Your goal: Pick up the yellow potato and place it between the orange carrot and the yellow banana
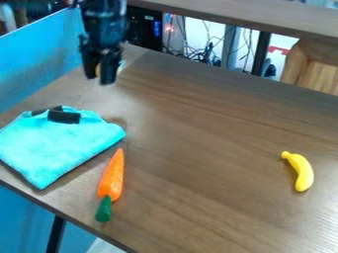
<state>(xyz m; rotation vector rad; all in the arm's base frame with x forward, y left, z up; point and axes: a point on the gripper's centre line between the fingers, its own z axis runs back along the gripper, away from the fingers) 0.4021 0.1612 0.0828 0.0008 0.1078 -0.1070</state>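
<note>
The black gripper [100,71] hangs at the upper left, over the far left part of the table. A small yellowish patch [98,70] shows at its lower end; whether that is held or lies behind cannot be told. Nearer the camera, a turquoise cloth [59,146] lies at the left with a black piece [64,116] on its far edge. Beside the cloth's right corner is an orange carrot [112,175], its green end toward the front edge. A yellow banana [301,171] lies by itself at the right.
The brown wooden table [198,148] stretches across the view. A blue panel [39,54] stands along its left side. Beyond the far edge are cables [198,52], a dark computer case [144,29] and a wooden ledge [264,20].
</note>
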